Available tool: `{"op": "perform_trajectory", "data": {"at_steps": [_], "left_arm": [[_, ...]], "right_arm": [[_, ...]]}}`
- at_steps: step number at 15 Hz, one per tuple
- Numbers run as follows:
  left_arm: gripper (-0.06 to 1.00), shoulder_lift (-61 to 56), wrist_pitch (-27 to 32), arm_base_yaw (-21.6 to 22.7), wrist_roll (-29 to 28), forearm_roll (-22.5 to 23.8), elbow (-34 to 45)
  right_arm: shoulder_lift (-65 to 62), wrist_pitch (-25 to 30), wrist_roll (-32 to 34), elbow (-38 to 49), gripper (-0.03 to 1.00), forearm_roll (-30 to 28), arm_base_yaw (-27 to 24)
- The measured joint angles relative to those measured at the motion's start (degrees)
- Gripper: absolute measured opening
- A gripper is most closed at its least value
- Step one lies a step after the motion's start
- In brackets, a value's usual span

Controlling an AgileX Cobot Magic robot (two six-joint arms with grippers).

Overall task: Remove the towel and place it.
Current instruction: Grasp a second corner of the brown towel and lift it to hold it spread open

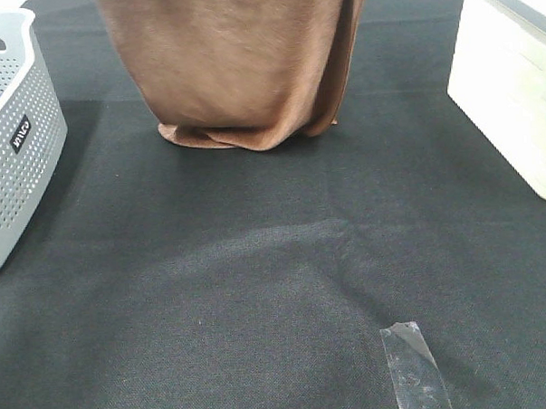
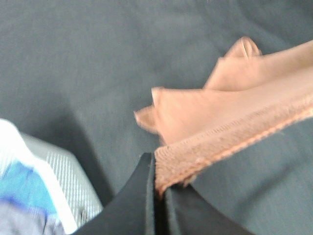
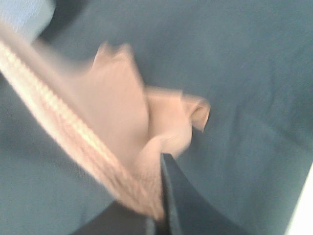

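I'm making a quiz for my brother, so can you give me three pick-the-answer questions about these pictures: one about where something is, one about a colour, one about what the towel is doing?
1. In the high view, the white basket stands: A) at the left edge B) at the right edge C) in the middle.
2. The towel is: A) blue B) reddish-brown C) green.
3. The towel is: A) spread flat B) inside the basket C) hanging, its bottom bunched on the black table cloth.

Answers: 1 A, its holed wall shows at the left; 2 B, all of it has that colour; 3 C, it drops from above and folds where it meets the table cloth.
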Motion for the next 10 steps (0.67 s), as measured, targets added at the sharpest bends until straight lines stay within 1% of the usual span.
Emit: {"op": "perform_trajectory", "data": {"at_steps": [2, 3, 4, 6, 10], "left_arm": [[0.00, -4.30, 0.06, -0.17, 0.00, 0.06, 3.78], [0.00, -6.76, 0.06, -0.17, 0.17, -1.26, 7.05], [0.00, -8.31, 0.06, -0.17, 0.17, -1.89, 9.80], [0.00, -11.92, 0.06, -0.17, 0.17, -4.58, 17.13], [0.00, -22.12, -0.11, -0.17, 0.23, -9.85, 31.97]], "right_arm": [[-4.35, 0.00, -9.63, 9.34, 0.00, 0.57, 0.00], [-7.56, -0.06, -15.07, 15.01, 0.00, 0.92, 0.06], [-9.63, -0.06, -17.59, 18.28, 0.00, 0.97, 0.11], [-14.61, -0.40, -20.00, 24.47, 0.00, 1.26, 0.11], [-24.35, -0.74, -20.28, 34.03, 0.00, 3.15, 0.17]]}}
